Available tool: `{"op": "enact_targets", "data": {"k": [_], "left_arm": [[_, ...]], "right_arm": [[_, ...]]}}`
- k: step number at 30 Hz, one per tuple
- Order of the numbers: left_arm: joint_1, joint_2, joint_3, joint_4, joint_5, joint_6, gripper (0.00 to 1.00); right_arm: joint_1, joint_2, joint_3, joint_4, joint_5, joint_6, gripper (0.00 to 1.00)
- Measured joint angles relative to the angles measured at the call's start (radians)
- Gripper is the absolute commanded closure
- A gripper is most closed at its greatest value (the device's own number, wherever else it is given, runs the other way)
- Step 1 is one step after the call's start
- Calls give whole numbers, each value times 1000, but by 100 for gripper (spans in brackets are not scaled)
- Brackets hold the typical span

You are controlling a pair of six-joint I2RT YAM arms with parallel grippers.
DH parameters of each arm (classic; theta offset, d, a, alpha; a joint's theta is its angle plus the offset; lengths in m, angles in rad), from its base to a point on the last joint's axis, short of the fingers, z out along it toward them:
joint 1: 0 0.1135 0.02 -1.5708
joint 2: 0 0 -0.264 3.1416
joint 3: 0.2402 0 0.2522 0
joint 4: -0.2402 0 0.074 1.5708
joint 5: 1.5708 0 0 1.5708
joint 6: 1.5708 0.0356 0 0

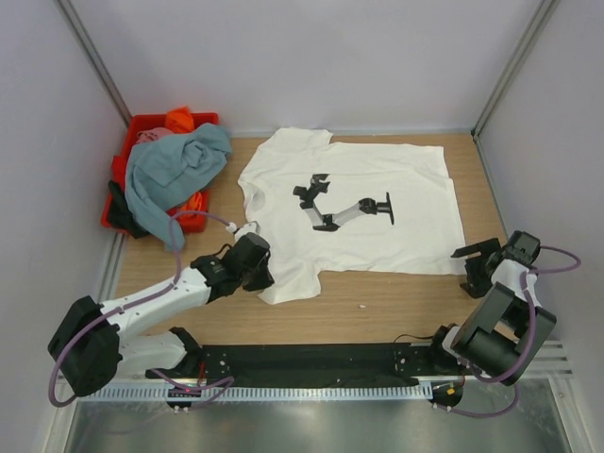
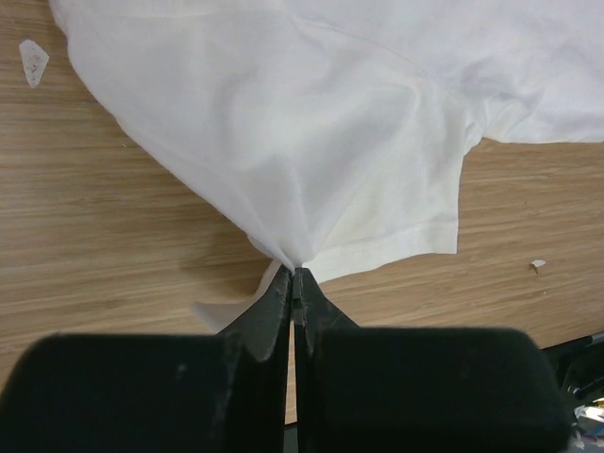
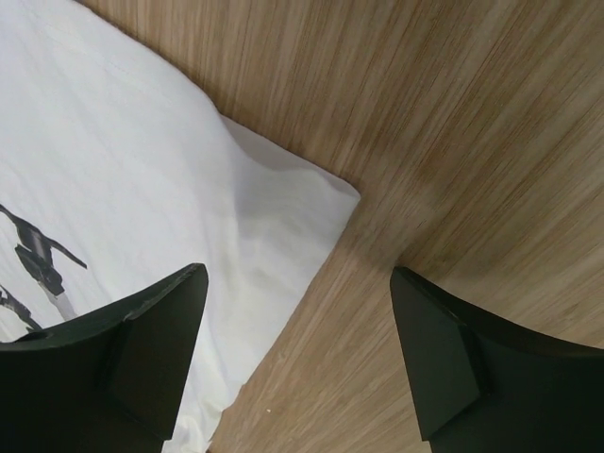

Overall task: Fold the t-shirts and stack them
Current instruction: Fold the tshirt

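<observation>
The worktop (image 1: 377,302) is a pale wood-grain board with fine straight lines running along it, set between plain grey walls.

Spread flat across its middle is the white t-shirt (image 1: 406,236). Its cloth is soft and matte, mostly smooth with a few shallow creases. The collar points toward the left, the straight hem toward the right, and one short sleeve lies at the far edge and one at the near edge. A black print (image 1: 340,209) of angular, jointed shapes sits on its chest.

At the far left corner stands a red plastic crate (image 1: 203,119), rectangular with hard walls. A dusty grey-blue t-shirt (image 1: 175,170) lies crumpled over it and spills past the crate's near rim onto the wood. Orange cloth (image 1: 179,120) bunches at the crate's far rim, pink cloth (image 1: 151,137) shows beside it, and dark cloth (image 1: 118,212) hangs at the crate's near left corner.

The left arm (image 1: 160,300), white-shelled with black joints, reaches to the shirt's left edge beside the near sleeve. Its jaws are clenched on a pinch of the white cloth, which gathers into a cone of soft folds (image 2: 311,123) running down to their tips.

The right arm (image 1: 500,321) stands at the worktop's right side. Its jaws are spread wide and grasp nothing. One dark wedge-shaped finger (image 3: 142,349) hangs over the shirt's squared hem corner (image 3: 311,203) and the other finger hangs over bare wood (image 3: 472,113).

A small pale scrap (image 2: 33,61) lies on the board near the shirt.
</observation>
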Motion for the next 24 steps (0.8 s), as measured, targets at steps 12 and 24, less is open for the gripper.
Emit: {"op": "enact_targets", "data": {"k": [12,24], "left_arm": [[17,54,4,25,30,47,100],[25,27,21,-18,24,53,100]], "right_arm": [[-19,52,-5,21,3,-21,60],[37,146,-39,281,-124,14,98]]}}
